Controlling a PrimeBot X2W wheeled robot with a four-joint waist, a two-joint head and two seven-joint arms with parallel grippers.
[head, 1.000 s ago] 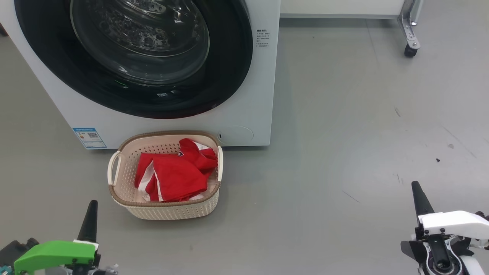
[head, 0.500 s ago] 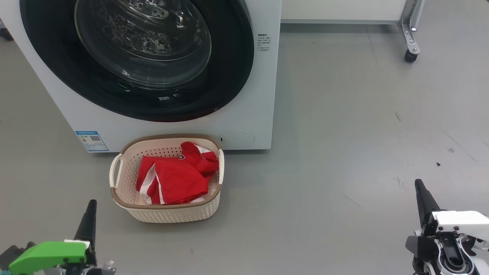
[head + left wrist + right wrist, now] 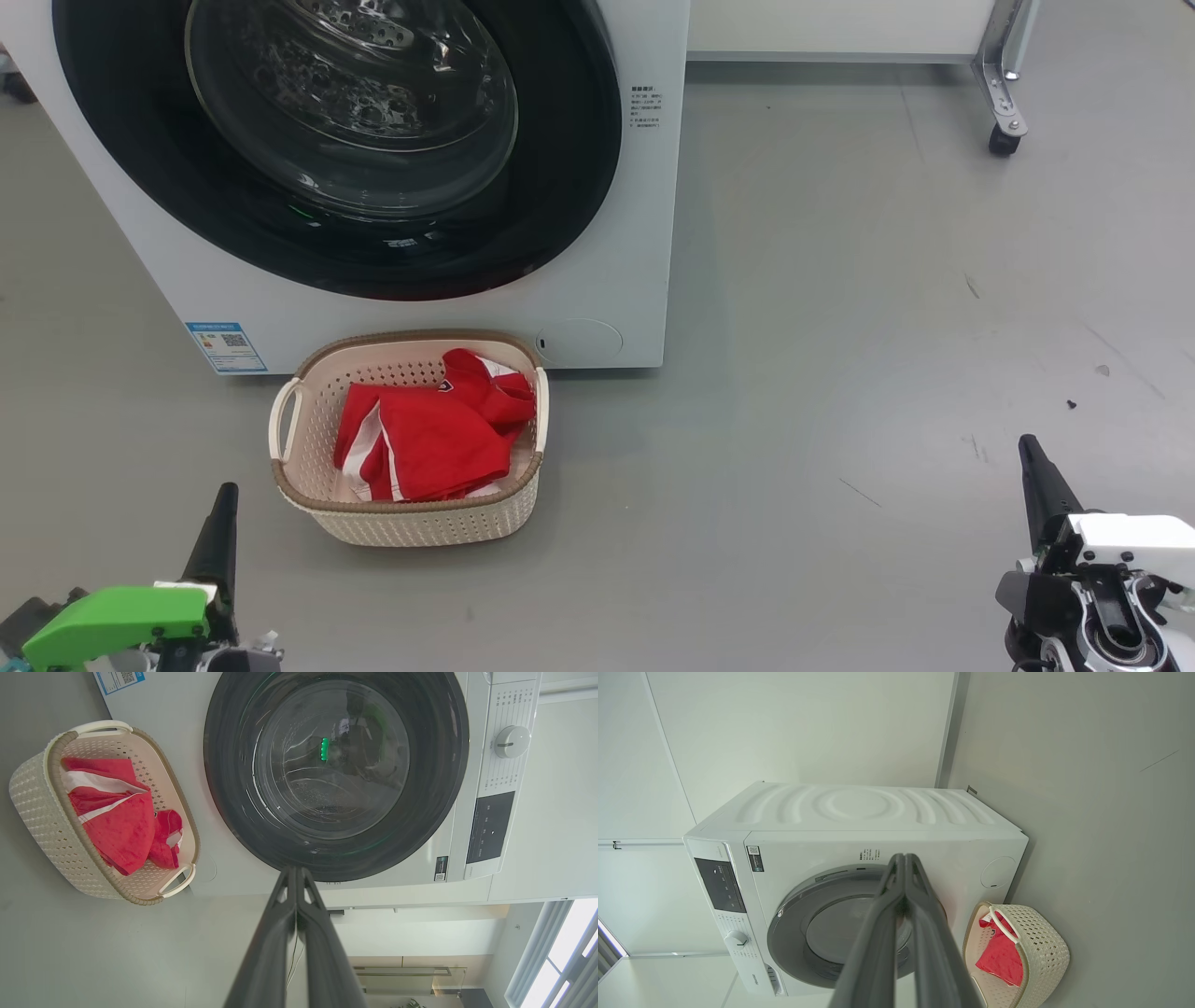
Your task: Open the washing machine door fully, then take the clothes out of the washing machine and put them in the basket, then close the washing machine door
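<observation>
The white washing machine (image 3: pixel 616 233) stands ahead with its black-rimmed glass door (image 3: pixel 345 140) flat against its front. On the floor before it sits the cream basket (image 3: pixel 411 523), and the red clothes (image 3: pixel 429 439) with white stripes lie inside it. My left gripper (image 3: pixel 224 495) is at the lower left, shut and empty, a short way left of the basket. My right gripper (image 3: pixel 1029 446) is at the lower right, shut and empty, far from the basket. The left wrist view shows the door (image 3: pixel 336 774), the basket (image 3: pixel 37 807) and the clothes (image 3: pixel 117 816). The right wrist view shows the machine (image 3: pixel 859 812) and the basket (image 3: pixel 1041 952).
A wheeled metal leg (image 3: pixel 1004 112) of a white unit stands at the back right. Grey floor (image 3: pixel 840 373) stretches wide to the right of the machine. A blue sticker (image 3: pixel 224 345) marks the machine's lower left corner.
The head view has shifted slightly, so the machine and basket sit a little lower in it. The right gripper has stayed about where it was. Both grippers stay shut.
</observation>
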